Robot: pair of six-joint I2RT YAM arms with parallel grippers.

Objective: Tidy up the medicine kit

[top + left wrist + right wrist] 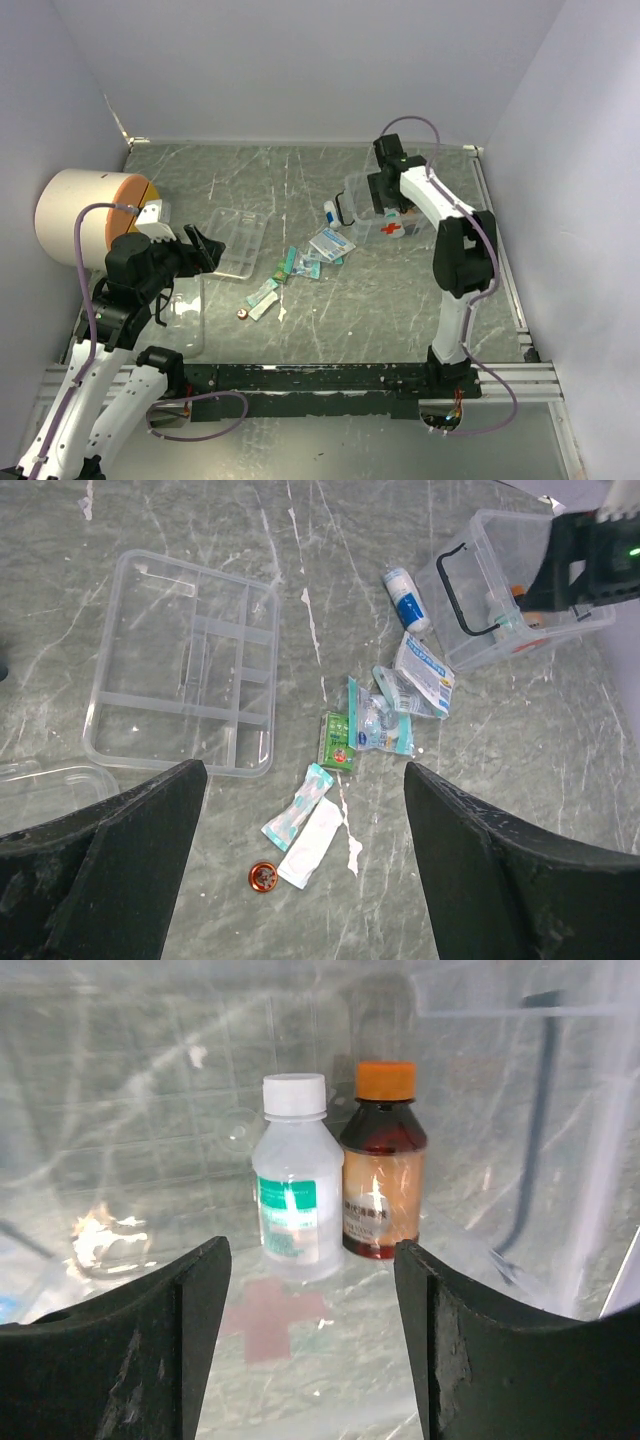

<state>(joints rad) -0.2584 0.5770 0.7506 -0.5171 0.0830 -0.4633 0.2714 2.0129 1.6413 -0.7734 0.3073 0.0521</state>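
The small clear plastic rectangular case with the black handle and red cross [398,228] sits right under the right gripper [312,1260], which is poked into it with fingers apart, gripping nothing. Inside the case, a white-capped translucent bottle [293,1195] and an orange-capped amber bottle [382,1185] lie side by side. Left of the case are loose blue-green sachets [400,705], then further left the clear divided plastic tray [185,665]. The left gripper [207,250] hovers well left of the case, fingers spread wide, empty.
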